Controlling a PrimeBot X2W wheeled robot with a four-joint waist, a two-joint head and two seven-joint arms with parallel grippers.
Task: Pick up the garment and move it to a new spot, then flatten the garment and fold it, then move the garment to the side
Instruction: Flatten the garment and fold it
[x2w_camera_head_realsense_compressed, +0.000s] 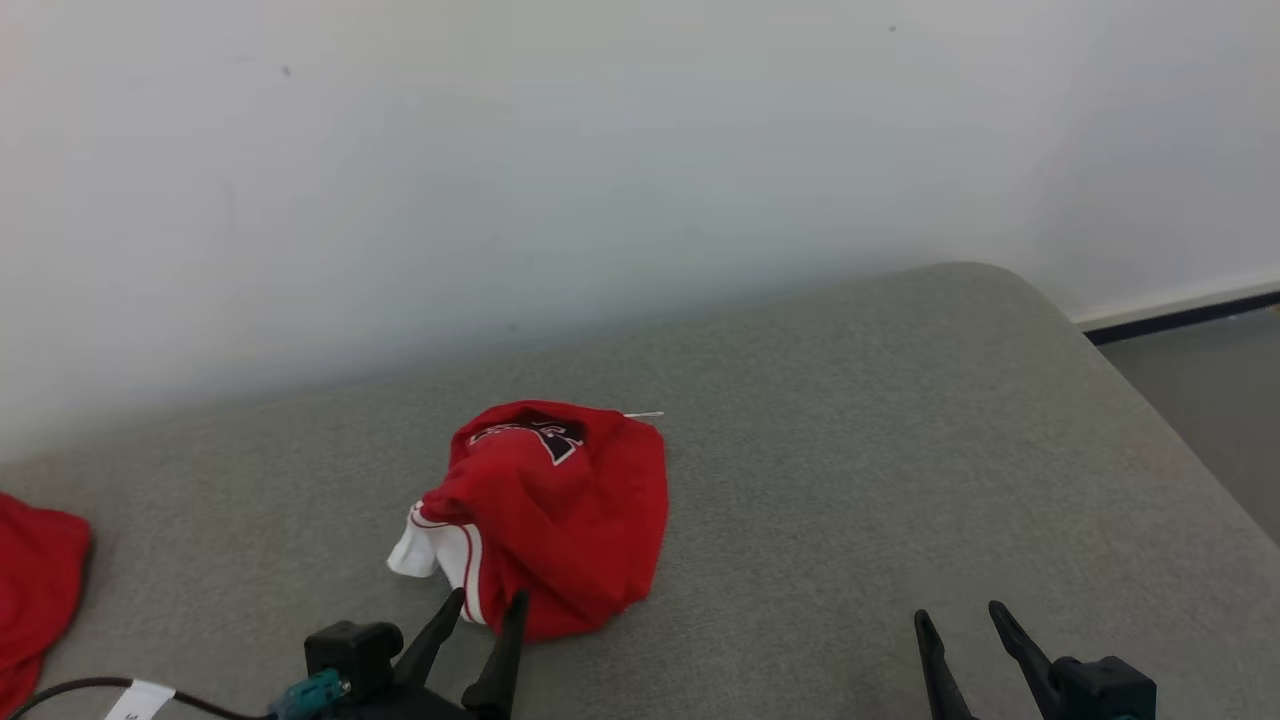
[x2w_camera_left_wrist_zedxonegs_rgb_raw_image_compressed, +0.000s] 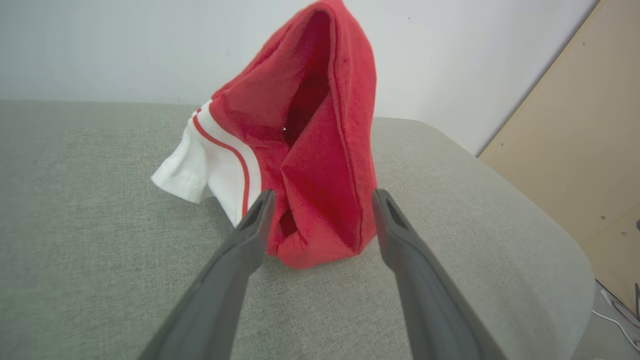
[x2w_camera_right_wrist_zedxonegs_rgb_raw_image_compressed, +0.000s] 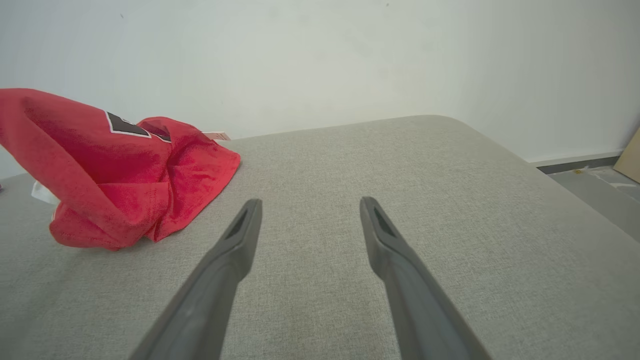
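The garment (x2w_camera_head_realsense_compressed: 560, 515) is a red shirt with a white, red-striped sleeve and a dark print, bunched in a heap on the grey cushioned surface (x2w_camera_head_realsense_compressed: 850, 450). My left gripper (x2w_camera_head_realsense_compressed: 490, 605) is open at the heap's near edge. In the left wrist view the red fabric (x2w_camera_left_wrist_zedxonegs_rgb_raw_image_compressed: 320, 150) rises just beyond and between the two spread fingertips; whether they touch it I cannot tell. My right gripper (x2w_camera_head_realsense_compressed: 958, 615) stands open over bare cushion at the lower right, well apart from the garment (x2w_camera_right_wrist_zedxonegs_rgb_raw_image_compressed: 120, 170), which lies to its left in the right wrist view.
Another piece of red cloth (x2w_camera_head_realsense_compressed: 35, 590) lies at the cushion's far left edge. A white wall (x2w_camera_head_realsense_compressed: 600, 150) backs the cushion. The cushion's rounded right edge drops to a grey floor (x2w_camera_head_realsense_compressed: 1215, 390). A tan board (x2w_camera_left_wrist_zedxonegs_rgb_raw_image_compressed: 575, 150) leans beyond that edge.
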